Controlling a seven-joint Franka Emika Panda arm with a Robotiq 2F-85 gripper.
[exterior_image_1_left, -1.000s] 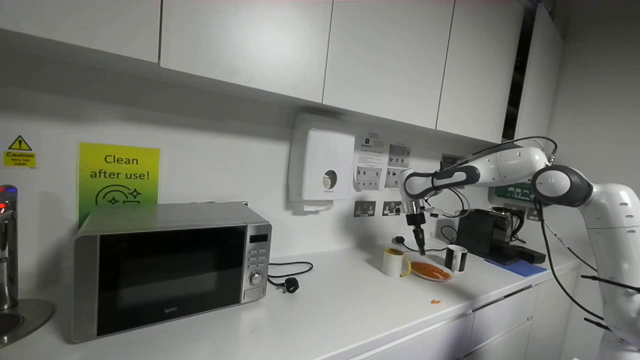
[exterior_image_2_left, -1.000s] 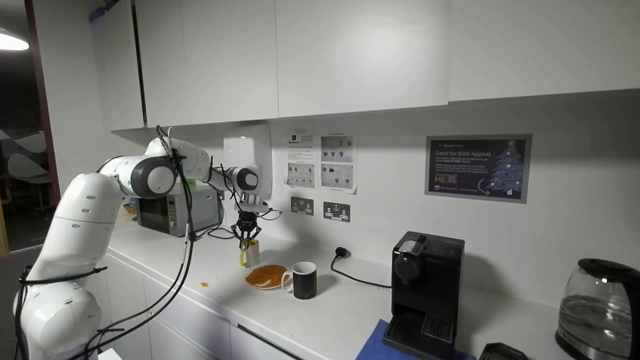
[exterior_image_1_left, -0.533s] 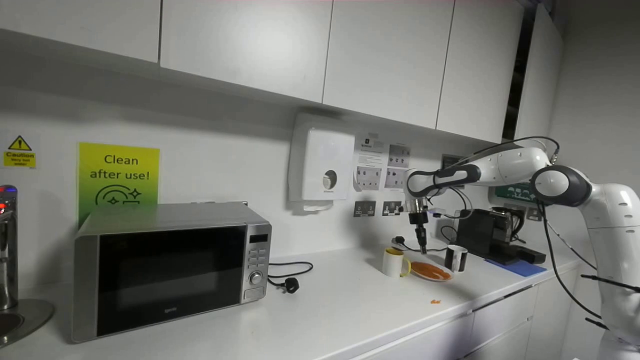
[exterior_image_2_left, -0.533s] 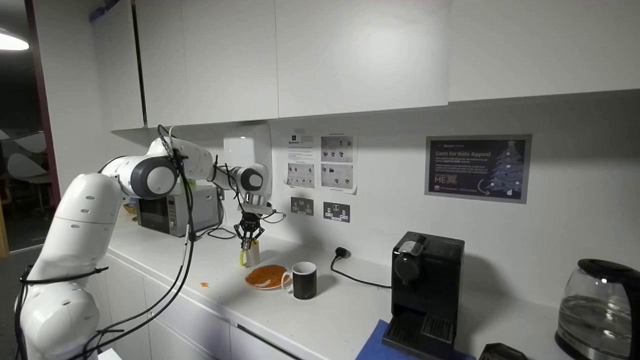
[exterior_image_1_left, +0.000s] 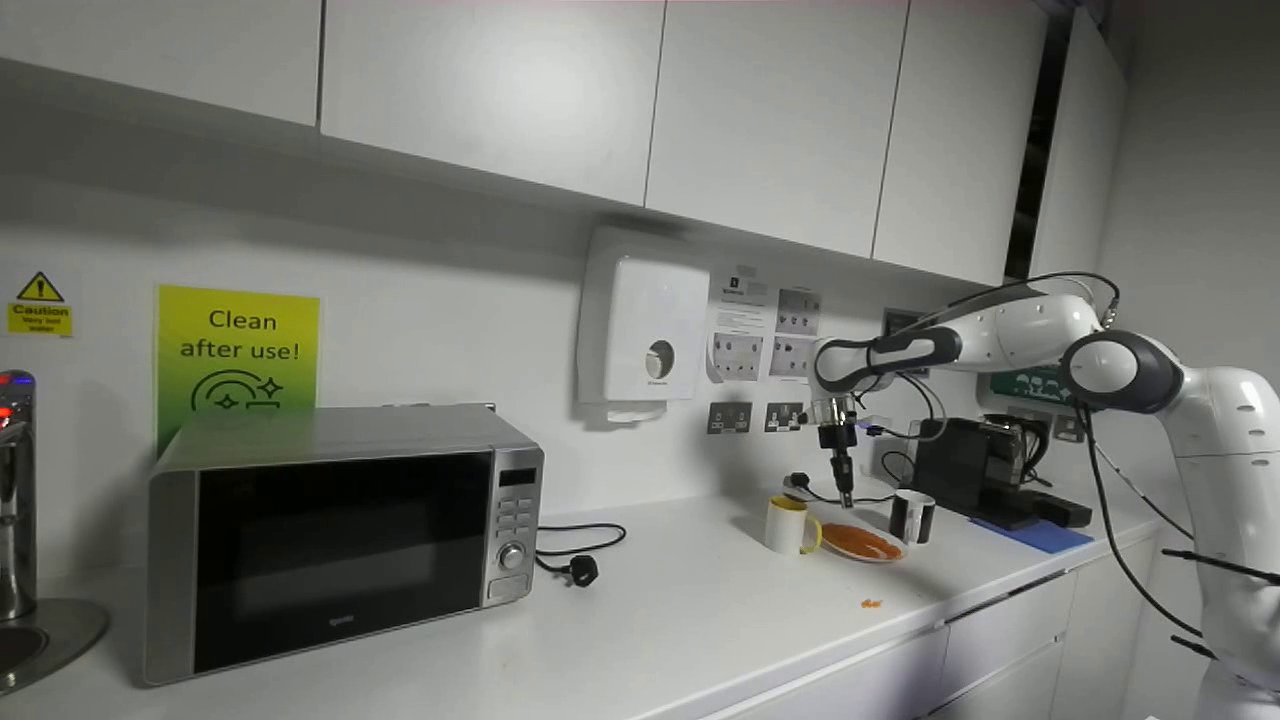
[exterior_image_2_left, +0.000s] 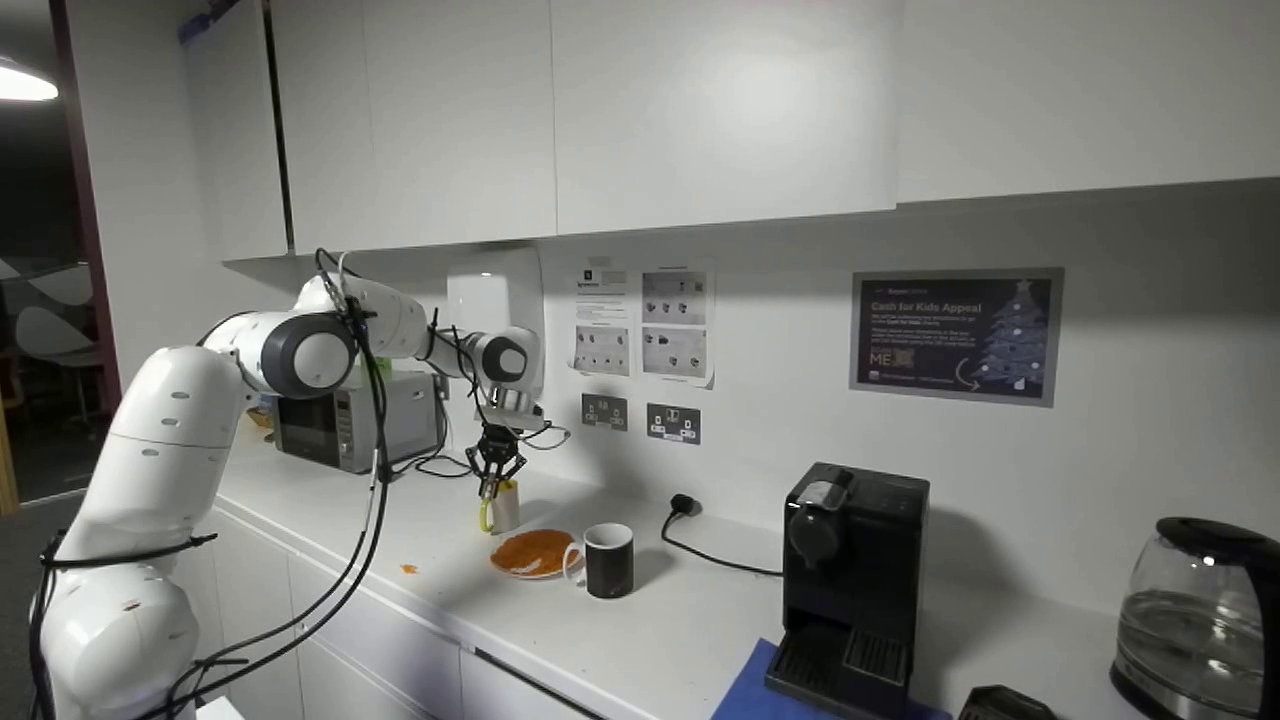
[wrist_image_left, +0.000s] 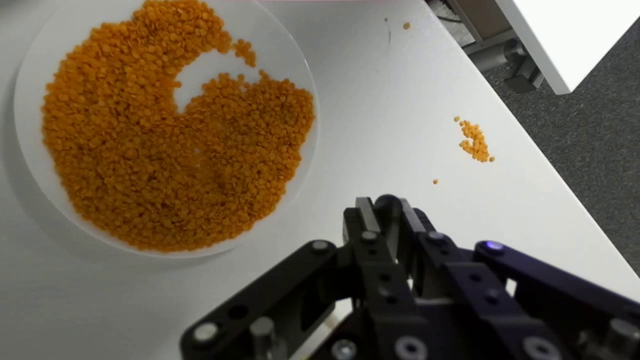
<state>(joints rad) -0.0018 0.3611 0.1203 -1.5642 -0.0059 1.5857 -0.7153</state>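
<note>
gripper (wrist_image_left: 388, 220) pinching a dark round-tipped item (wrist_image_left: 389, 204) btwn its fingers (wrist_image_left: 367, 216); most of it's hidden, can't tell what it is. gripper hangs over the white counter (wrist_image_left: 385, 125), just beside the plate (wrist_image_left: 267, 32) in wrist view. plate holds lots of orange grains (wrist_image_left: 150, 165) w/ a bare patch showing, & sits btwn the yellow-handled mug (exterior_image_1_left: 784, 528) and b&w mug (exterior_image_2_left: 610, 562) in both ext views. small grain spill (wrist_image_left: 478, 145) nr counter edge. coffee machine (exterior_image_2_left: 860, 570) & microwave (exterior_image_1_left: 345, 540) further off along the counter
</note>
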